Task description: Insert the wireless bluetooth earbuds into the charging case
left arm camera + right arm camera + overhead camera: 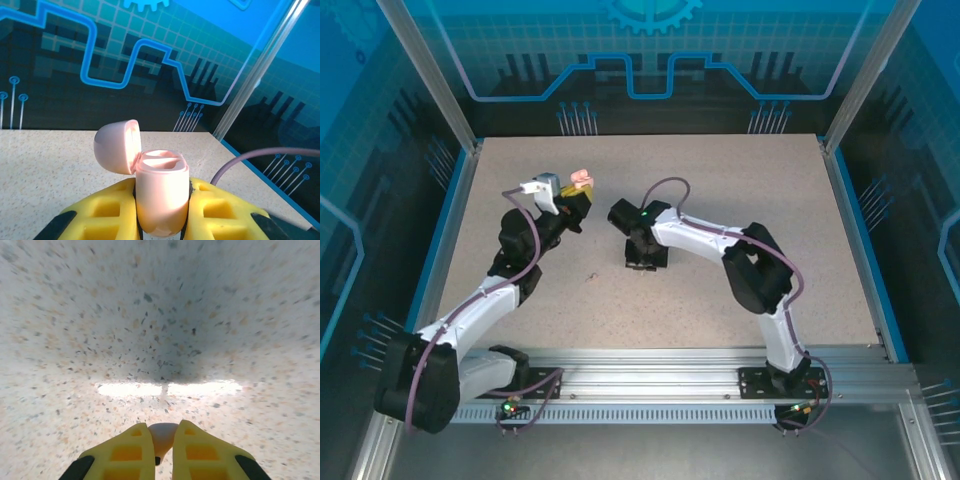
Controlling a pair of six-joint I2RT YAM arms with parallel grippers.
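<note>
The left tool was clamped on the pale pink rounded plastic charging case at the lower centre of the left wrist view, its domed lid hinged open to the left. At the bottom centre of the right wrist view, the right tool was closed on a tiny pale pink earbud, pinched between its yellow fingers over the speckled beige desk.

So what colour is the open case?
Pale pink; the charging case shows best in the left wrist view.

The views are showing one bench, one open pink charging case and one pale pink earbud. Two grippers are operating: the left gripper and the right gripper.
</note>
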